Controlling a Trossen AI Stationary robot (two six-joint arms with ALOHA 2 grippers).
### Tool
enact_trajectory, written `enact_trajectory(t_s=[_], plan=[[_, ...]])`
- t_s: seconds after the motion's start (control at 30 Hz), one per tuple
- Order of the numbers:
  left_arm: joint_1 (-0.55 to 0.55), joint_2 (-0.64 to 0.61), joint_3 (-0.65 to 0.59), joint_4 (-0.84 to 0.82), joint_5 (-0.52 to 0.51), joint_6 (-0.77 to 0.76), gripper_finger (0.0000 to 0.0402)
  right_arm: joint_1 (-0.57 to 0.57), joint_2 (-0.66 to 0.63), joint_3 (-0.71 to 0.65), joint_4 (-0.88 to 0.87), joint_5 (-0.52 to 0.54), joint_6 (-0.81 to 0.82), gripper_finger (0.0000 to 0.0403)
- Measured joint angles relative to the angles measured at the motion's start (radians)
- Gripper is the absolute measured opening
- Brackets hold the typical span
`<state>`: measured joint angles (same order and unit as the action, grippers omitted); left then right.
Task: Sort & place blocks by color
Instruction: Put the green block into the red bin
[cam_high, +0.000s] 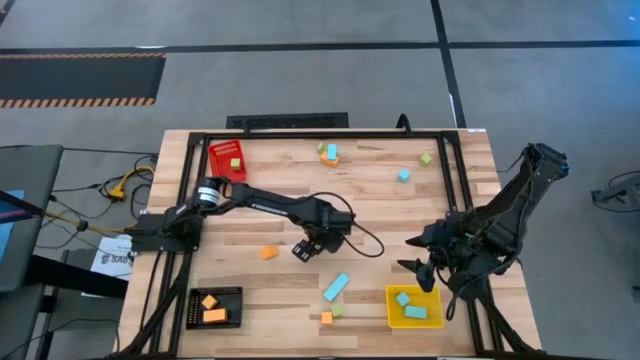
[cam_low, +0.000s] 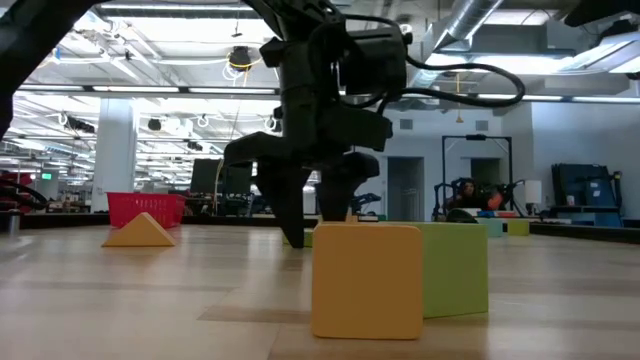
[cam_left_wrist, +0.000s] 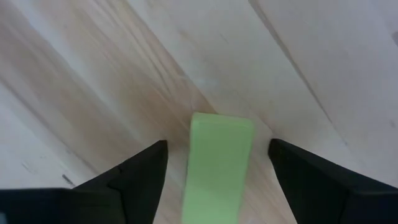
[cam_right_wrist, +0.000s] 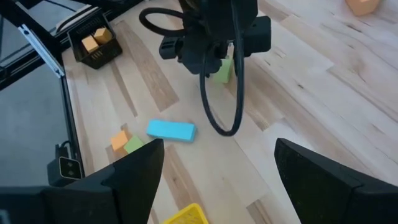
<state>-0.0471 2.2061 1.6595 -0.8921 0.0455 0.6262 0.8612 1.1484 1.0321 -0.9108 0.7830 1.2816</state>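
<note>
My left gripper (cam_high: 309, 246) is open at the table's middle, pointing down. Its fingers stand on either side of a light green brick (cam_left_wrist: 217, 165) that lies flat on the wood, with a gap showing on each side. The same green brick (cam_right_wrist: 222, 70) shows under the left gripper (cam_low: 315, 222) in the right wrist view. My right gripper (cam_high: 420, 264) hangs open in the air by the yellow bin's (cam_high: 391, 308) far edge and holds nothing. Loose on the table are a cyan bar (cam_high: 336, 287), an orange block (cam_high: 268, 252), an orange and green pair (cam_high: 331, 314), and a far cluster (cam_high: 328, 152).
The red bin (cam_high: 222, 172) at the far left holds a green block. Orange blocks lie in the black bin (cam_high: 194, 308) at the near left, and cyan blocks lie in the yellow bin. A green block (cam_high: 426, 158) and a cyan block (cam_high: 403, 175) sit far right. A black frame rims the table.
</note>
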Motion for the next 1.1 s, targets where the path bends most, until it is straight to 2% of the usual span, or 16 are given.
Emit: enact_trajectory(t_s=[0.13,0.23,0.37,0.5,0.67,0.9,1.1], plan=[[0.0,-0.003,-0.019,0.016,0.002,-0.037,0.027,0.0,0.0,0.0,0.0,0.0,0.0,0.0327],[0.002,-0.002,-0.018,0.021,0.003,-0.06,0.0247,0.0,0.0,0.0,0.0,0.0,0.0,0.0327],[0.002,-0.001,-0.016,0.01,0.005,-0.086,0.0178,0.0,0.0,0.0,0.0,-0.001,0.0,0.0327],[0.022,-0.008,-0.018,0.005,0.01,-0.208,0.0091,0.0,0.0,0.0,0.0,-0.001,0.0,0.0327],[0.081,-0.057,-0.026,0.003,-0.019,-0.38,0.0093,0.008,0.0,0.0,0.002,-0.001,0.001,0.0327],[0.256,-0.266,-0.06,0.007,-0.075,-0.623,0.0093,0.022,0.0,0.0,0.022,0.0,0.001,0.0327],[0.486,-0.479,-0.201,-0.04,-0.295,-0.972,0.0093,0.019,0.007,0.0,0.04,0.005,0.001,0.0327]])
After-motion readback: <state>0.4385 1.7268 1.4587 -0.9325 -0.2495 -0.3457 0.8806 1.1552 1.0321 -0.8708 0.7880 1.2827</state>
